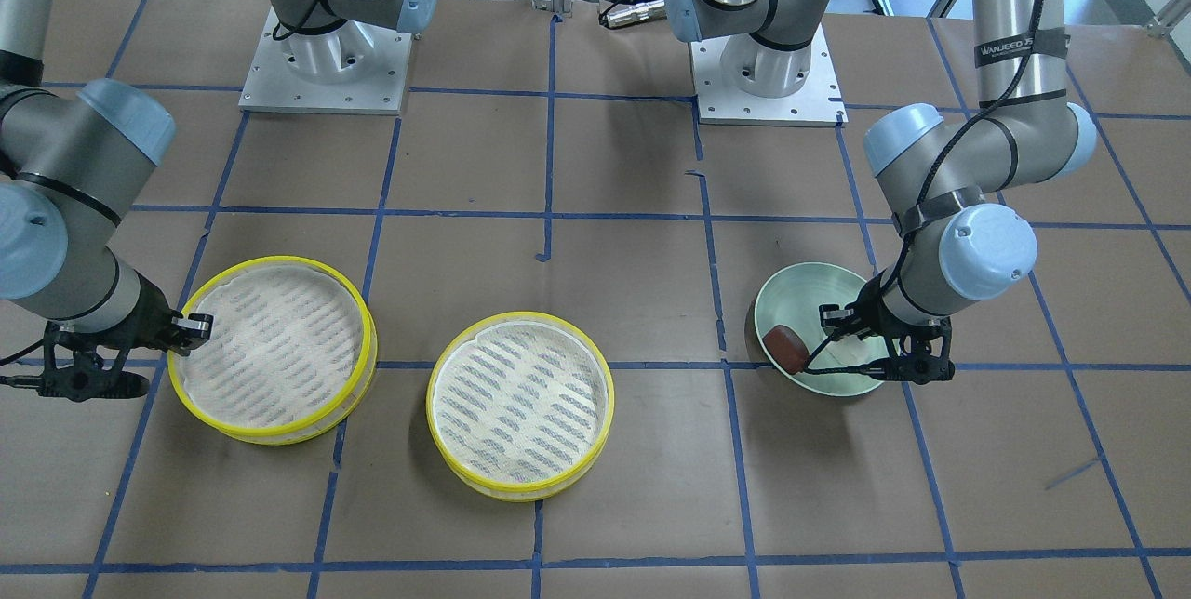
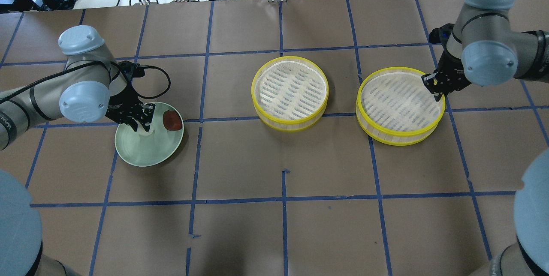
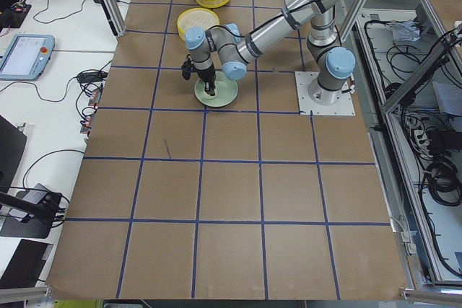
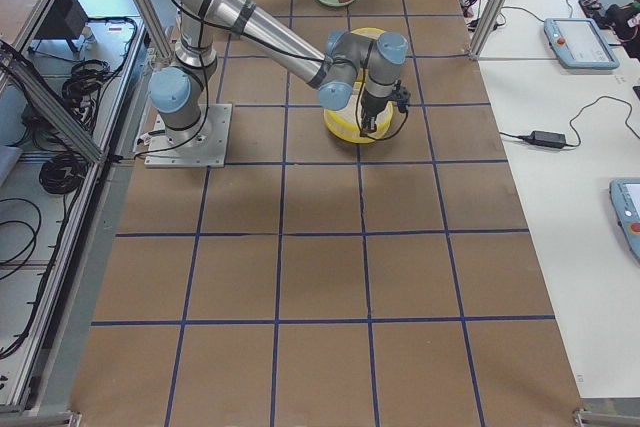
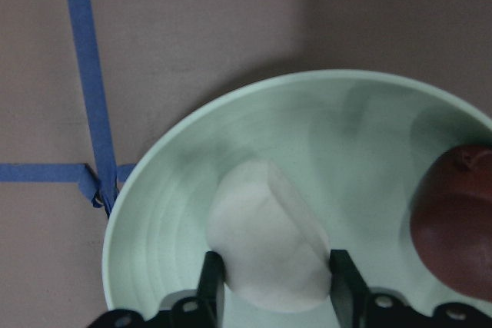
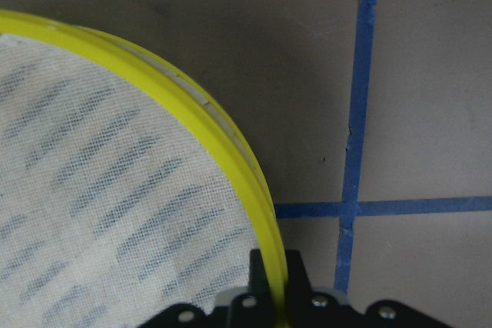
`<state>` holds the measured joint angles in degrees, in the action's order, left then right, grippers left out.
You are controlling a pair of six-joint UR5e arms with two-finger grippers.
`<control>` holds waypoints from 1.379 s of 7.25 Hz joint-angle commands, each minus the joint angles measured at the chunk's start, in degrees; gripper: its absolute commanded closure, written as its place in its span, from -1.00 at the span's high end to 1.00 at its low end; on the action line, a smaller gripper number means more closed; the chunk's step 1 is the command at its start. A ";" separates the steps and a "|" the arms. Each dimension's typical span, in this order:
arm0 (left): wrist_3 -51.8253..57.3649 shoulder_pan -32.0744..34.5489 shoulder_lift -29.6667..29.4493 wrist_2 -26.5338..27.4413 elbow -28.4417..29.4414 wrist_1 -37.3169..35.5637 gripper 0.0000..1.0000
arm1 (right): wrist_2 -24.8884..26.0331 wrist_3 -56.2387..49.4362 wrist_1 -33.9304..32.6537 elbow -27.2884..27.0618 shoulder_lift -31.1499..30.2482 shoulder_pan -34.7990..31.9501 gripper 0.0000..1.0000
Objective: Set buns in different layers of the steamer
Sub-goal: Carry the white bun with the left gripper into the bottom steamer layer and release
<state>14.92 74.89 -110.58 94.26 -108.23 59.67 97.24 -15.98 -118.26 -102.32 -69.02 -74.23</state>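
A white bun point(image 5: 265, 247) and a dark reddish-brown bun point(image 5: 453, 228) lie on a pale green plate point(image 5: 323, 128). My left gripper point(image 5: 273, 286) is over the plate point(image 2: 146, 151) with a finger closing in on each side of the white bun. The brown bun point(image 2: 172, 120) lies free beside it. Two yellow-rimmed steamer trays hold no buns: one at the table's middle point(image 2: 291, 87), one further right point(image 2: 399, 104). My right gripper point(image 2: 433, 87) is shut on the right tray's yellow rim point(image 6: 231, 144) at its far right edge.
The table is brown paper with a blue tape grid. The two arm bases point(image 1: 326, 59) stand at the robot's side. In the front view the plate point(image 1: 819, 287) is on the right and the gripped tray point(image 1: 279, 348) on the left.
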 commanded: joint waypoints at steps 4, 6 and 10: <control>-8.70 11.79 10.74 -2.39 10.75 8.79 -0.69 | -0.03 -0.02 -0.30 -0.34 0.11 0.14 -0.84; -24.00 21.83 9.34 -6.71 10.85 4.69 -0.69 | -0.03 -0.02 -0.30 -0.25 0.11 0.22 -0.84; -37.06 31.19 -6.02 -9.97 11.98 -19.64 -0.69 | -0.73 0.77 -0.12 0.28 -0.33 0.23 -0.88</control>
<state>-19.70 104.73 -111.63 84.81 -96.98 47.35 96.62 -15.45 -118.42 -102.24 -69.23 -74.00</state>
